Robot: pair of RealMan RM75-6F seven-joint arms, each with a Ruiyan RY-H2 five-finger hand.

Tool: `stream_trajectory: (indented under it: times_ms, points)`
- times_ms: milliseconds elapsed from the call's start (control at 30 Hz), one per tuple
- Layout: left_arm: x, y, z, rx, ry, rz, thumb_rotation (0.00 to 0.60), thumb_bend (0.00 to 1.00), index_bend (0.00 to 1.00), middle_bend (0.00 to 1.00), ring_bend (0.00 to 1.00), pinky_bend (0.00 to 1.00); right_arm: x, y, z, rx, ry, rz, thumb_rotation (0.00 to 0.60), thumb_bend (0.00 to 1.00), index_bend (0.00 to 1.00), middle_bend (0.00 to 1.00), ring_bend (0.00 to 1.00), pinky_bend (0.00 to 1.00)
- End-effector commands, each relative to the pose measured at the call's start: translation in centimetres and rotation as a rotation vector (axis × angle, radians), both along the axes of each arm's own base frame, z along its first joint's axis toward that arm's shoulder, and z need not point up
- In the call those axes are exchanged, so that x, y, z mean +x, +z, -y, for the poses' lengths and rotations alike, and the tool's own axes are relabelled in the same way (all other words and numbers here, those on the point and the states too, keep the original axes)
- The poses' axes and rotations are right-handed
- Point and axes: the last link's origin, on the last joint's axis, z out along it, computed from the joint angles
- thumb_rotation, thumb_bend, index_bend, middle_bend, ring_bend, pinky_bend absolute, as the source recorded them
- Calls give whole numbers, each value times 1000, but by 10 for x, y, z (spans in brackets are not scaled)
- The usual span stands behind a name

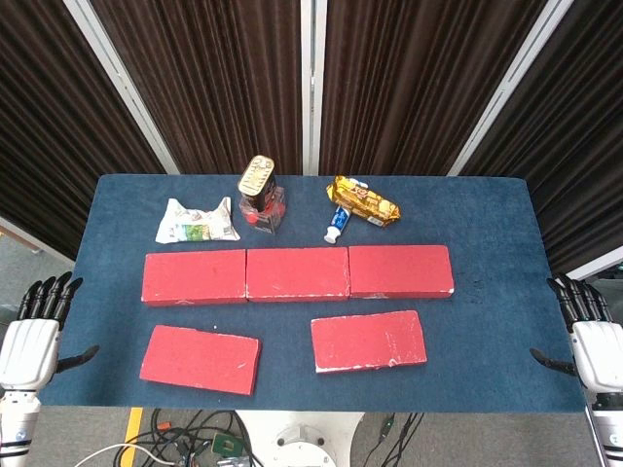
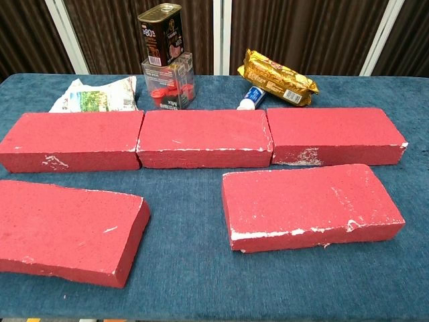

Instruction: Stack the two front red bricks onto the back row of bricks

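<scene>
Nothing is being stacked yet. The two front bricks [image 1: 200, 359] [image 1: 368, 341] are lying flat on the blue surface [image 1: 487, 331], just in front of the back row [image 1: 297, 273]. The left hand [image 1: 31, 336] and right hand [image 1: 592, 336] are waiting at the sides, fingers spread, holding nothing. I think a hand needs to reach in and grab a front brick.

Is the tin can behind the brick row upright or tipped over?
Upright. The tin can stands on the clear red-filled box, label vertical, lid facing up in the head view.
</scene>
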Motion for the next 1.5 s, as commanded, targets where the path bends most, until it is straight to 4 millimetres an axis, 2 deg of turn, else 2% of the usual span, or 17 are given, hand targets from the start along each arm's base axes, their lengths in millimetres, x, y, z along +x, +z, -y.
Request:
stream_trajectory:
  times_ms: [33,400,667,833,967,1233,1500]
  points:
    - [0,0,0,-1,0,0,600,0,74,34,0,0,0,0,0,0,-1,0,600,0,0,0,0,0]
    - [4,-1,2,-40,-22,8,600,0,72,33,0,0,-1,0,1,0,-4,4,600,0,0,0,0,0]
    - [21,-16,14,-220,-33,95,600,0,54,27,0,0,4,4,2,-11,11,13,600,0,0,0,0,0]
    - [29,-37,22,-357,-22,95,600,0,16,17,0,0,4,7,3,-10,16,0,600,0,0,0,0,0]
    - [34,-58,20,-442,-28,120,600,0,3,3,0,0,6,9,6,-16,19,9,600,0,0,0,0,0]
    - [43,-94,12,-491,-72,68,600,0,0,0,0,0,6,11,8,-25,17,18,600,0,0,0,0,0]
    - [44,-114,8,-548,-36,42,600,0,0,0,0,0,4,15,8,-32,14,18,600,0,0,0,0,0]
